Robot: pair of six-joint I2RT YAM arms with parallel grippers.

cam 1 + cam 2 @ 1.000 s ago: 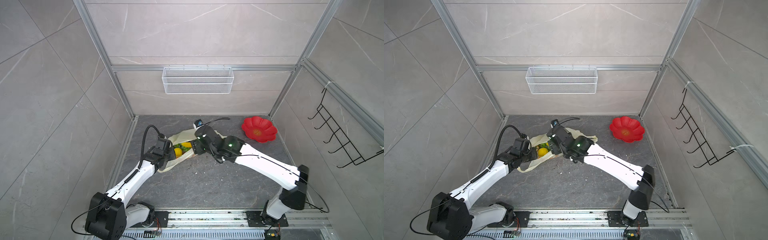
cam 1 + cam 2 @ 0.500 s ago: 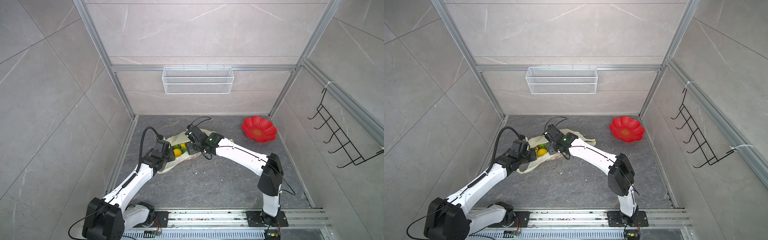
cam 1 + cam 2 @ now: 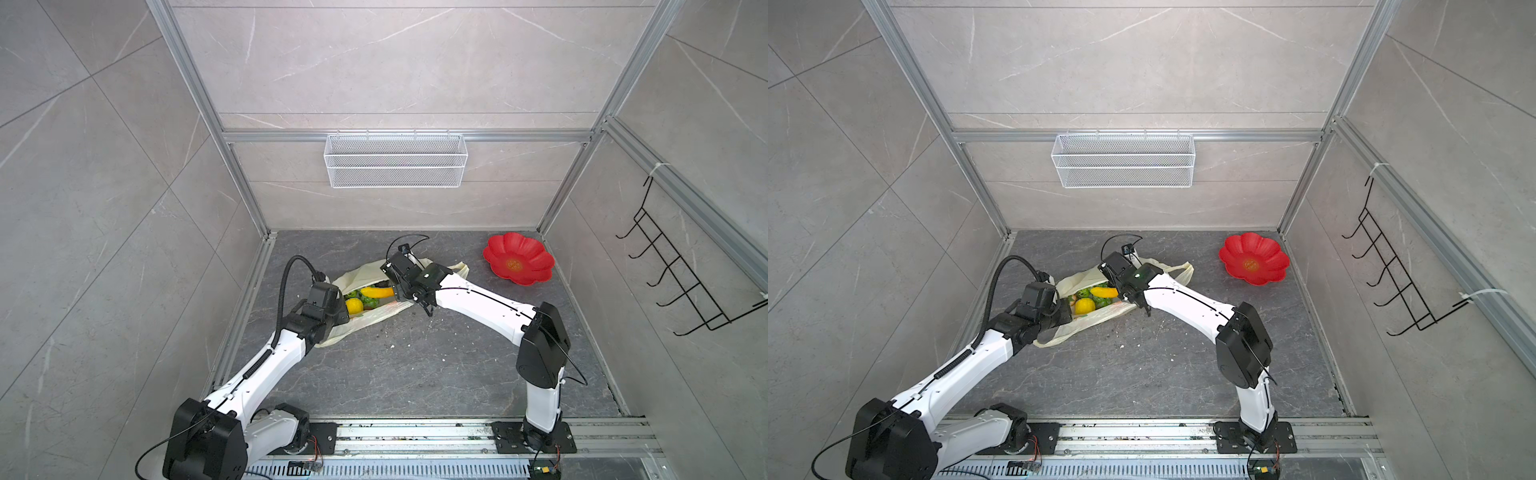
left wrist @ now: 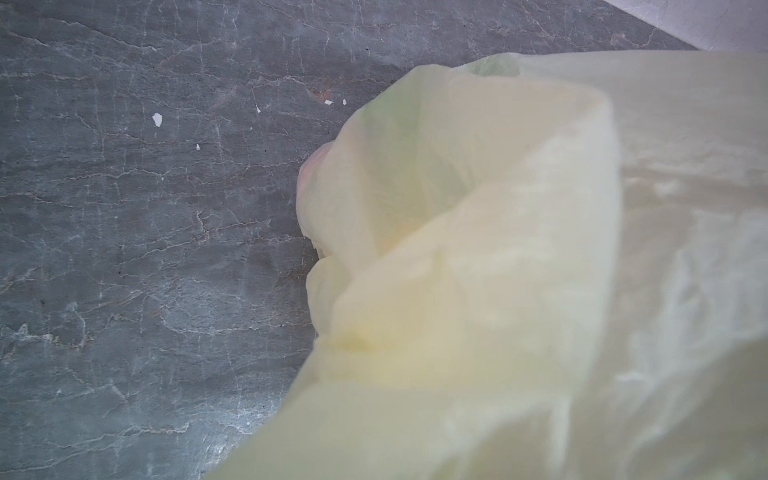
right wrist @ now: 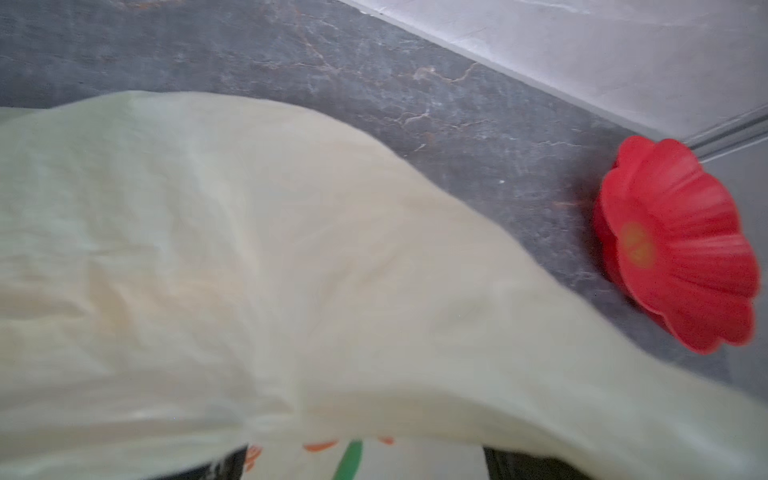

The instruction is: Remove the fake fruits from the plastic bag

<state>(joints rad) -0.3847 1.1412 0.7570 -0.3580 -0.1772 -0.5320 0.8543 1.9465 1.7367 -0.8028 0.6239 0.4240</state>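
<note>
The pale-yellow plastic bag (image 3: 362,274) (image 3: 1084,277) lies on the dark floor with its mouth held apart. Inside show a yellow banana (image 3: 376,292) (image 3: 1104,292), a yellow lemon (image 3: 354,306) (image 3: 1084,306) and green fake fruits (image 3: 371,304) (image 3: 1086,292). My left gripper (image 3: 338,316) (image 3: 1065,316) is at the bag's near-left rim, shut on the film, which drapes over the left wrist view (image 4: 498,249). My right gripper (image 3: 398,286) (image 3: 1121,286) (image 5: 365,465) is at the far rim by the banana's end. Its dark fingers (image 5: 523,465) stand wide apart, open, with printed bag film (image 5: 249,249) over them.
A red flower-shaped plate (image 3: 517,264) (image 3: 1253,259) (image 5: 681,249) sits at the back right of the floor. A white wire basket (image 3: 395,166) hangs on the back wall and a black hook rack (image 3: 685,282) on the right wall. White crumbs dot the floor.
The right arm's elbow has swung inward and upright while its gripper stayed at the bag's far rim, shifting slightly back. The left arm has hardly moved.
</note>
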